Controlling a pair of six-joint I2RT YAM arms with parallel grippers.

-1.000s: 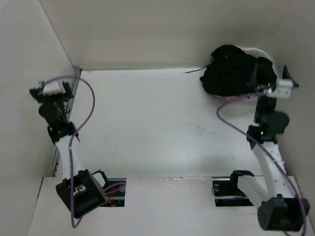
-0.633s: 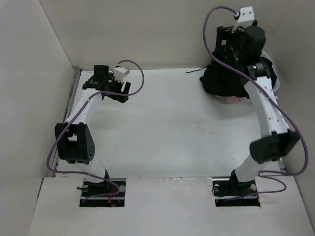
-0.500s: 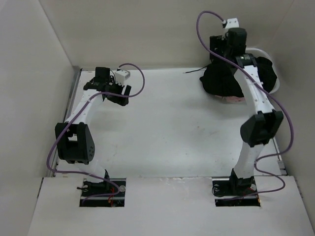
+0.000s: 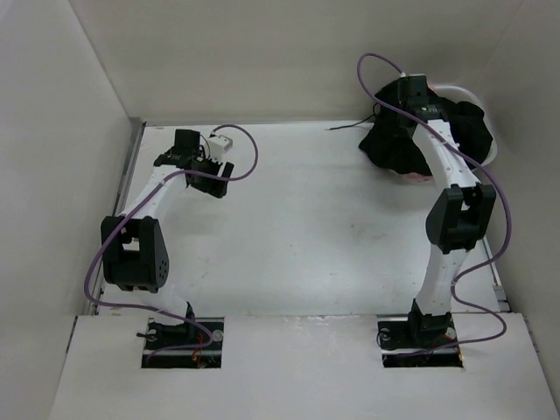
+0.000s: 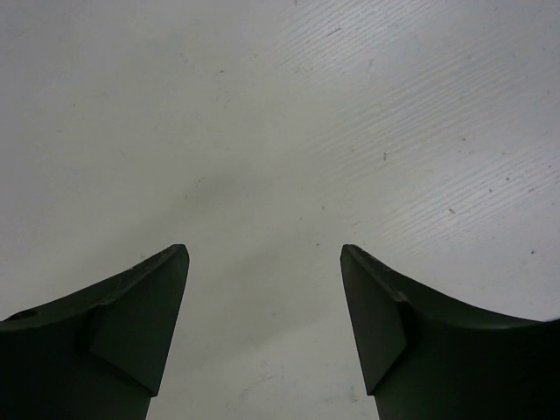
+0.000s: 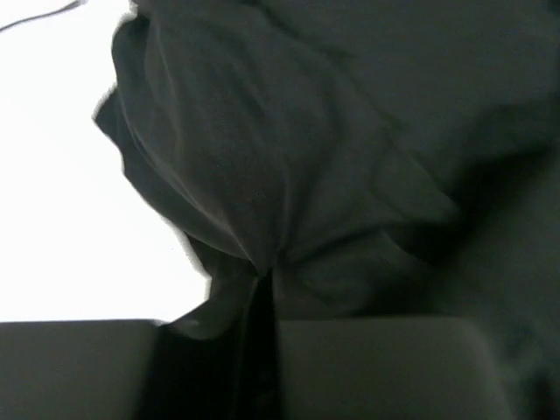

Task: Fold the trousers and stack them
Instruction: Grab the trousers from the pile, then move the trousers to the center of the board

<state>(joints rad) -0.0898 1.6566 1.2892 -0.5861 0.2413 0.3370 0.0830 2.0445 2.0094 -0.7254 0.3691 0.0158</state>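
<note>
The black trousers (image 4: 464, 131) lie bunched in a heap at the table's far right corner, a thin dark drawstring (image 4: 343, 127) trailing left onto the white table (image 4: 297, 227). My right gripper (image 4: 395, 112) reaches over the heap's left part and is shut on a pinched fold of the trousers (image 6: 262, 219); cloth gathers into creases at my right gripper (image 6: 265, 278). My left gripper (image 4: 213, 178) hangs over the far left of the table, open, with only bare tabletop between its fingers (image 5: 140, 324).
A white basket rim (image 4: 455, 89) shows behind the heap, with a pink edge (image 4: 411, 178) under it. Beige walls close in the table at the back, left and right. A metal strip (image 4: 133, 166) runs along the table's left edge.
Both arms have swung in from the sides. The right arm came down onto the heap and shut on the cloth. The left gripper moved over the far left of the table.
</note>
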